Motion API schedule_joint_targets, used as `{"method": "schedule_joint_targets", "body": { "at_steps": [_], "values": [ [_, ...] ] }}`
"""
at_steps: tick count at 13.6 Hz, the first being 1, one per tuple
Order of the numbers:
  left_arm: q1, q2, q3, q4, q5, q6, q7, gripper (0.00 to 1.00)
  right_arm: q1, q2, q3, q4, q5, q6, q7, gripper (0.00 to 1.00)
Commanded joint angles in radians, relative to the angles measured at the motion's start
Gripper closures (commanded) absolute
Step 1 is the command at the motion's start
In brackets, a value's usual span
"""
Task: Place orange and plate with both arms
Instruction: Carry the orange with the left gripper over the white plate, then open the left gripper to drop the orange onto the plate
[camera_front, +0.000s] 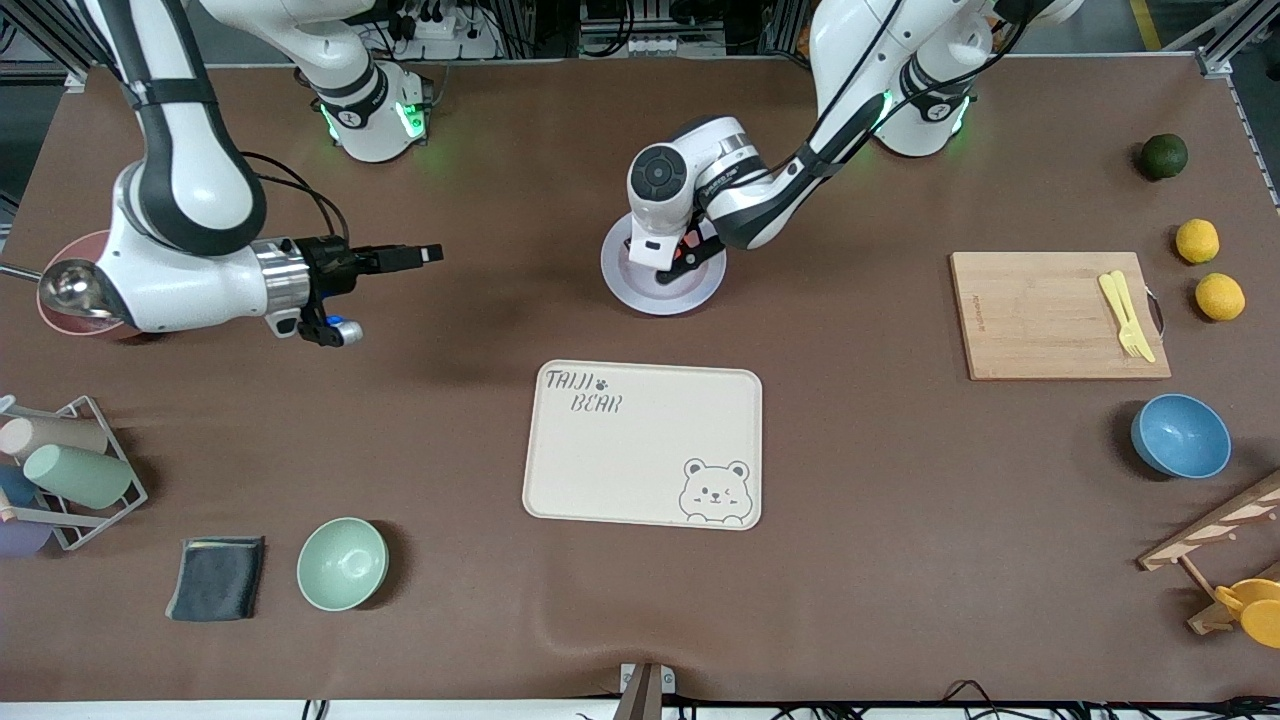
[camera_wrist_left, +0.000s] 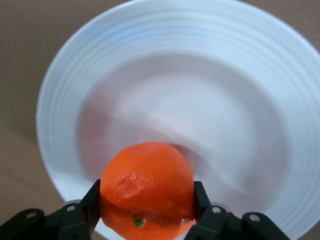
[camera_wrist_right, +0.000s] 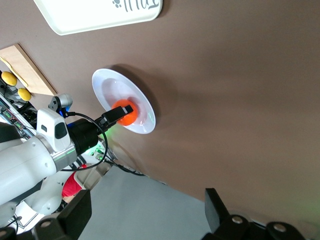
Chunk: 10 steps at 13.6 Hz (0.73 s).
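Now your left gripper (camera_wrist_left: 145, 212) is clenched on the orange (camera_wrist_left: 146, 187), poised just over the plate (camera_front: 625, 290), which lies farther from the camera than the bear tray (camera_front: 640, 445). Your right gripper (camera_front: 415, 256) moves with jaws spread above bare table.

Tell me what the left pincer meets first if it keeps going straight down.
The left pincer, shut on the small orange-red fruit, points into the round pale lavender plate; likely the fruit touches it first.

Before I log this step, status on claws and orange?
Left claw shut on orange, over plate. Right claw open, moving above the table toward its own end. Nothing in the way.
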Motion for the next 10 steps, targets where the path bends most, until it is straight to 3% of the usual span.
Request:
{"method": "schedule_joint_targets", "body": {
  "at_steps": [1, 2, 4, 8, 10],
  "values": [
    [-0.003, 0.031, 0.008, 0.033, 0.025, 0.028, -0.035, 0.44, 0.056, -0.010, -0.004, -0.111, 0.098, 0.110, -0.082, 0.00],
    [0.003, 0.020, 0.010, 0.039, 0.028, 0.028, -0.038, 0.00, 0.082, 0.002, -0.004, -0.127, 0.115, 0.138, -0.095, 0.00],
    [0.043, 0.000, 0.013, 0.085, 0.033, 0.016, -0.036, 0.00, 0.131, 0.031, -0.004, -0.134, 0.160, 0.180, -0.098, 0.00],
    [0.190, -0.162, 0.013, 0.148, 0.044, -0.085, 0.016, 0.00, 0.240, 0.036, -0.002, -0.182, 0.266, 0.301, -0.118, 0.00],
    [0.282, -0.225, 0.013, 0.196, 0.045, -0.154, 0.113, 0.00, 0.323, 0.048, -0.004, -0.219, 0.380, 0.382, -0.167, 0.00]
  ]
}}
